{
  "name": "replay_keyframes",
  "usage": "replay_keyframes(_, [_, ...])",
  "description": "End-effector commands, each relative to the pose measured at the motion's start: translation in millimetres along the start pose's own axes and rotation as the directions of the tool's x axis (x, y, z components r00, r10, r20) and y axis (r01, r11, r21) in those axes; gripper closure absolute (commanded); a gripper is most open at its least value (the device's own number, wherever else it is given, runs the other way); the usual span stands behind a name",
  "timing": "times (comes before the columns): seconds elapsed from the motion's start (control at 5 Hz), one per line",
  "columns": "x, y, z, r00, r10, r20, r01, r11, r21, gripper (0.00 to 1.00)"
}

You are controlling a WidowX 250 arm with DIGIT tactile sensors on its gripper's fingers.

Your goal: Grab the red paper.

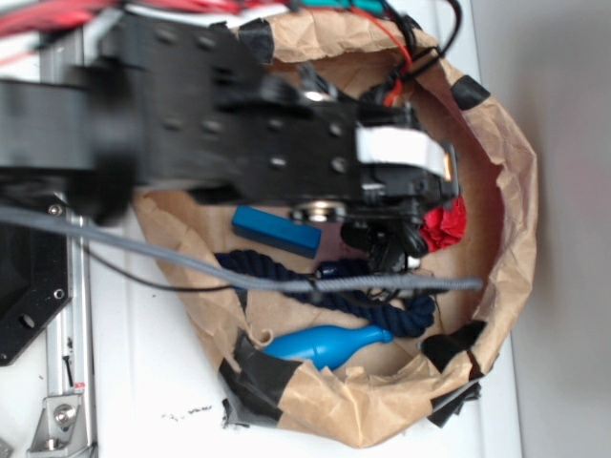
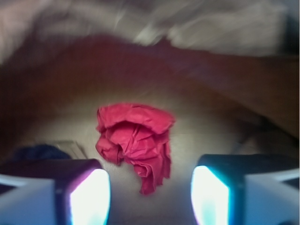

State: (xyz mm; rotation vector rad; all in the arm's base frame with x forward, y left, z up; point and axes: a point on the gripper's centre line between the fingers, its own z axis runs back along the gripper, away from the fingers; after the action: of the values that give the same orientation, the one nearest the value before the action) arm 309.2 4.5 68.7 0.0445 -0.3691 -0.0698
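The red paper [image 2: 136,140] is a crumpled bright red wad lying on the floor of the brown paper basin; in the exterior view the red paper [image 1: 446,225] shows partly, just right of the arm's end. My gripper [image 2: 150,194] is open, its two fingers wide apart at the bottom of the wrist view, and the wad lies just ahead of the gap, its lower tip reaching between them without touching. In the exterior view the gripper [image 1: 406,243] is mostly hidden under the black arm.
A brown kraft paper wall [image 1: 511,191] taped with black tape rings the area. Inside lie a blue block [image 1: 275,230], a dark blue rope [image 1: 363,301] and a blue bowling pin [image 1: 325,342]. A grey cable [image 1: 239,269] crosses the basin.
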Motion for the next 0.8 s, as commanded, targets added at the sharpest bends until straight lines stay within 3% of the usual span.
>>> replay_keyframes(0.0, [26, 4, -24, 0.995, -0.078, 0.056, 0.078, 0.997, 0.002, 0.0])
replay_keyframes(0.2, [33, -5, -43, 0.994, -0.1, 0.038, 0.101, 0.995, -0.012, 0.0])
replay_keyframes(0.4, [31, -8, -58, 0.998, -0.056, -0.009, 0.056, 0.998, 0.003, 1.0])
replay_keyframes(0.6, [16, -6, -59, 0.996, 0.031, -0.078, -0.031, 1.0, -0.001, 1.0])
